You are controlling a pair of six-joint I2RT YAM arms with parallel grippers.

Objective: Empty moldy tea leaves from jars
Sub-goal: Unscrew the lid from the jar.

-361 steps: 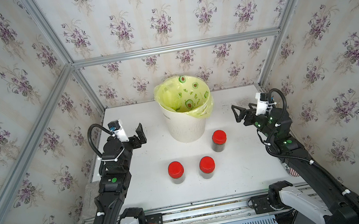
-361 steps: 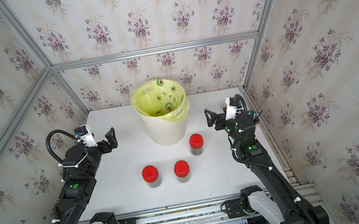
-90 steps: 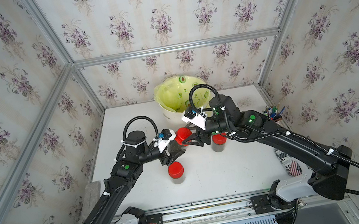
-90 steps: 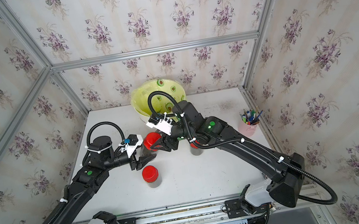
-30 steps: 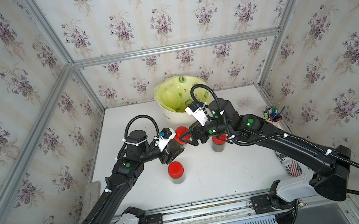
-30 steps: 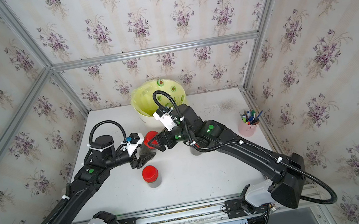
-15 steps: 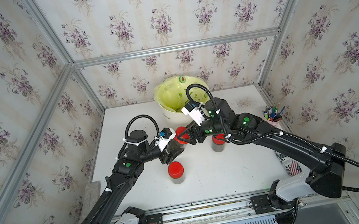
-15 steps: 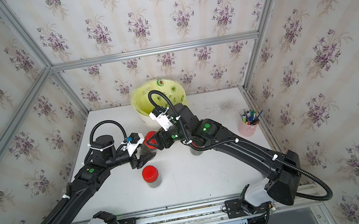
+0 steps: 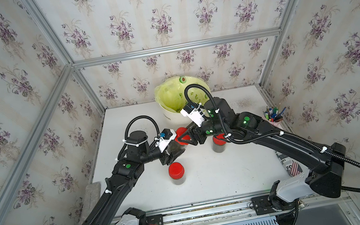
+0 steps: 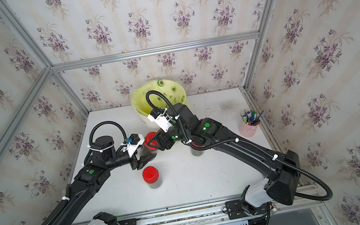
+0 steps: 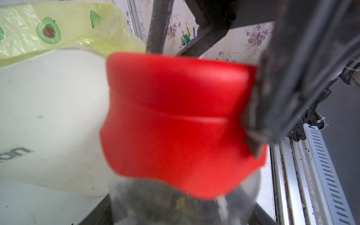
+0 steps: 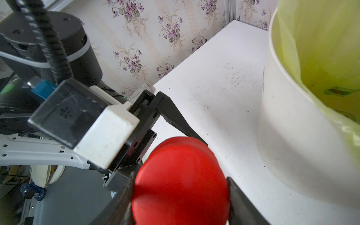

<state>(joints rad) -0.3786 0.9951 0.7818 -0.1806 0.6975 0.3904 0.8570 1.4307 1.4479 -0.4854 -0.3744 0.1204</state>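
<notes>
1. Two stand on tabletop (image 9: 210,186): near jar (image 9: 177,174), right jar (image 9: 219,145).
2. We note left gripper (image 9: 175,151) clenched on third jar (image 10: 144,151), lifted before bin (image 9: 172,117), tea leaves (image 11: 155,200) inside.
3. Right gripper (image 12: 180,187) pinches its red cap (image 11: 181,120).

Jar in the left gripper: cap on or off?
On. The red cap covers the jar, tea leaves dark below it; the right gripper flanks the cap. Loosened or not: cannot tell.

Smooth plastic cap (image 11: 175,120); clear jar (image 11: 155,206)
</notes>
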